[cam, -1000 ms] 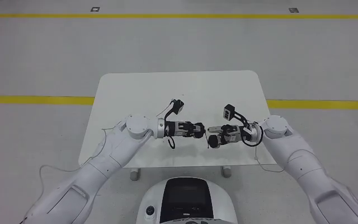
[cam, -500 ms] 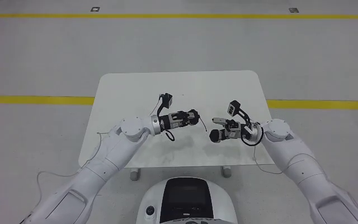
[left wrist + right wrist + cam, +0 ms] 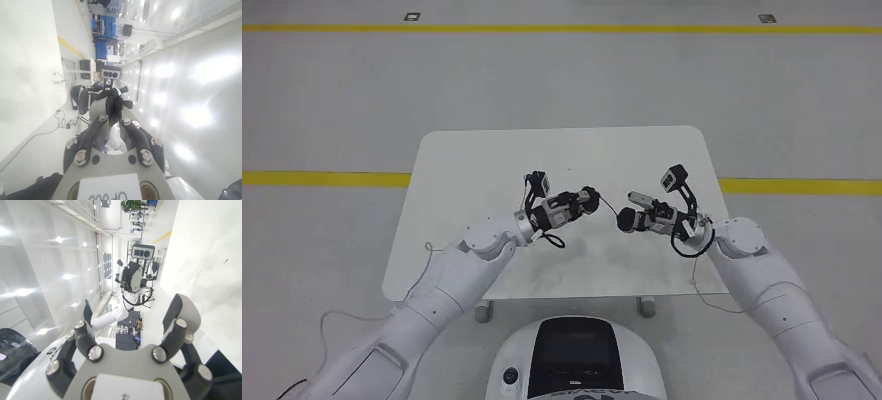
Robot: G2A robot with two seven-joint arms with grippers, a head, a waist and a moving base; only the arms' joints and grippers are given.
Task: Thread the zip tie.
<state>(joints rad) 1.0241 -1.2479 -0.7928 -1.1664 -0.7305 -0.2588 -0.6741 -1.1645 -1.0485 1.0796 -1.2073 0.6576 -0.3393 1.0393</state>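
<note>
I have both grippers over the middle of the table (image 3: 442, 190), tips facing each other and just apart.

The left gripper (image 3: 589, 199) has its fingers (image 3: 98, 106) drawn together, with only a narrow slot between the pads. A black strip sits pinched in that slot. I take it for the zip tie (image 3: 608, 207). From above it is a thin dark line that leaves the left fingertips and curves across the table's middle toward the right gripper (image 3: 629, 213). I cannot tell from above whether its free end touches that gripper.

The right gripper has its fingers (image 3: 171, 309) spread wide, with nothing between the pads and nothing touching them.

The left wrist view gives me the pinch itself, and the tie's dark end poking out past the fingertips, with the other arm's tool close behind it. The top view is too small for that. The right wrist view gives me the wide gap between its own fingers and the left gripper farther off, facing it, but I cannot make out the tie there. The top view alone places both tools over the table's middle.
</note>
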